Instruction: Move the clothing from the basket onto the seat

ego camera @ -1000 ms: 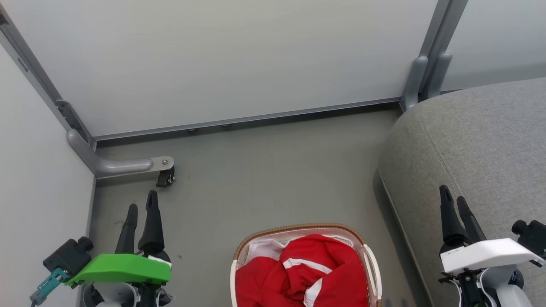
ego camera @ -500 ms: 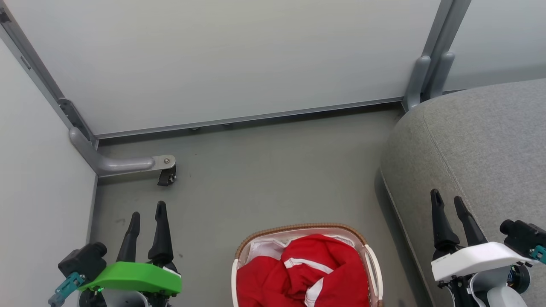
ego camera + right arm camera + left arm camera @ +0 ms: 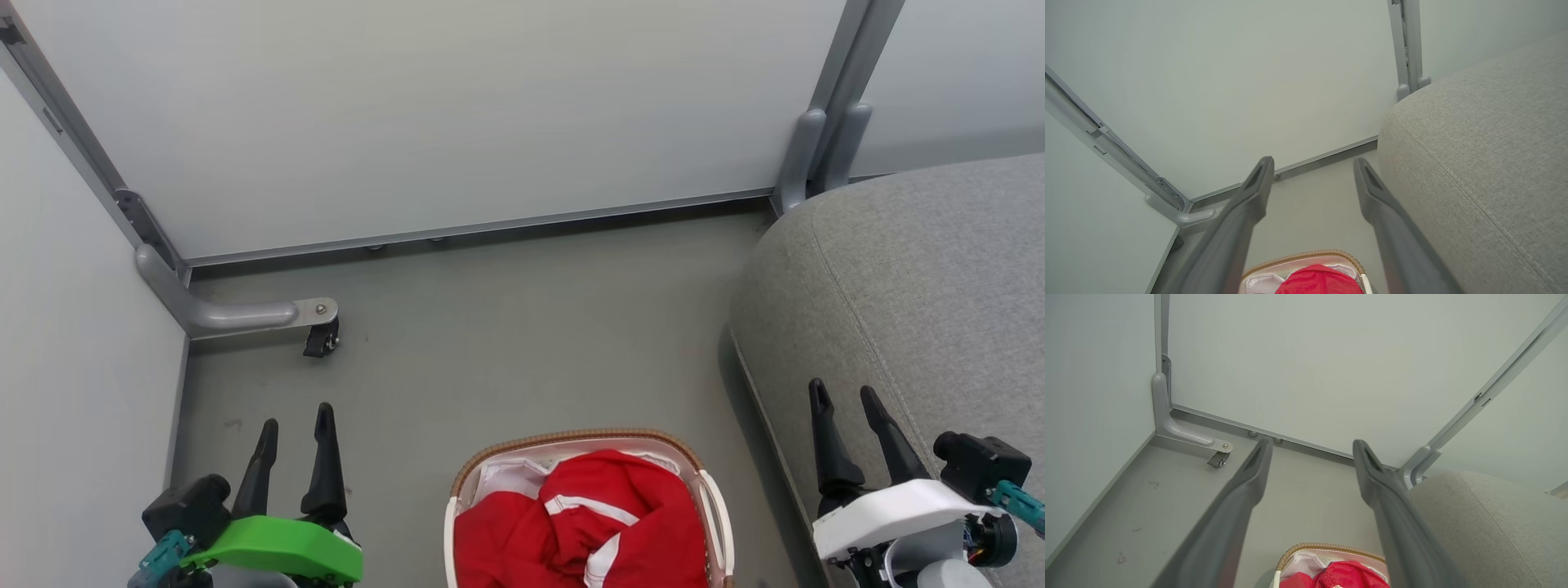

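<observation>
Several folds of red clothing — white-striped — fill the basket

Basket: on the floor, near middle, between the two grippers.
Clothing: heaped inside the basket, on its liner.
Seat: right of the basket, apart from it.
Left gripper: left of the basket, above the floor.
Right gripper: right of the basket, over the seat's edge.
Caster: far left corner, beyond the left gripper.

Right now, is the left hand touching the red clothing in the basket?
Apart. The head view shows bare floor between the open left hand and the red clothing.
</observation>
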Robot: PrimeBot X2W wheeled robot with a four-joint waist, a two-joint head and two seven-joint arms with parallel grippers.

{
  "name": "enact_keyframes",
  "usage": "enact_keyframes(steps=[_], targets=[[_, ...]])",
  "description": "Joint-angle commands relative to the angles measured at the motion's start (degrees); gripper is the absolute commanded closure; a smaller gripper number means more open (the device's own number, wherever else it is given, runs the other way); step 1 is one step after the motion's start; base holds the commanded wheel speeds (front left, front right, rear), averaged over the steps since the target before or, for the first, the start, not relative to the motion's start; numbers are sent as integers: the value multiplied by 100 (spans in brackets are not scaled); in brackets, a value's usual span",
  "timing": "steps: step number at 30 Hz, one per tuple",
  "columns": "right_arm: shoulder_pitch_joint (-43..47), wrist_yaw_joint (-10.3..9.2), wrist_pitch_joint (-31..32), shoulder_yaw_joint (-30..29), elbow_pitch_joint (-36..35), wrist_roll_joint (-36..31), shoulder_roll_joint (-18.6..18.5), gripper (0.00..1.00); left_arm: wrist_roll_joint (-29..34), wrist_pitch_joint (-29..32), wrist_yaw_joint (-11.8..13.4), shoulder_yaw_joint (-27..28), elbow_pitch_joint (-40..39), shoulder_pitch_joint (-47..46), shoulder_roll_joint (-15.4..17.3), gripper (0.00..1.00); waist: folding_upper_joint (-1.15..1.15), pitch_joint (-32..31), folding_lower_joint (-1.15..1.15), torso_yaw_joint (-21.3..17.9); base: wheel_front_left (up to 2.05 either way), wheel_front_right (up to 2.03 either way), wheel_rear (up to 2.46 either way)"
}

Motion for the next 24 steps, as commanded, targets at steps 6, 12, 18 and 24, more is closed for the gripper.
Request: enact_keyframes(steps=[6, 12, 18, 24], targets=[[75, 1, -123, 28, -6, -393, -42, 0, 346, -114, 36, -81, 60, 59, 43, 0, 0, 5, 0, 26, 0, 0, 0], [93, 2, -193, 57, -4, -685, -46, 0, 577, -186, 55, -124, 101, 61, 45, 0, 0, 13, 0, 40, 0, 0, 0], [118, 2, -261, 88, 1, -957, -50, 0, 779, -252, 63, -174, 155, 69, 47, 0, 0, 20, 0, 51, 0, 0, 0], [137, 2, -333, 99, -11, -1214, -53, 0, 949, -322, 57, -214, 191, 72, 49, 0, 0, 29, 0, 60, 0, 0, 0]])
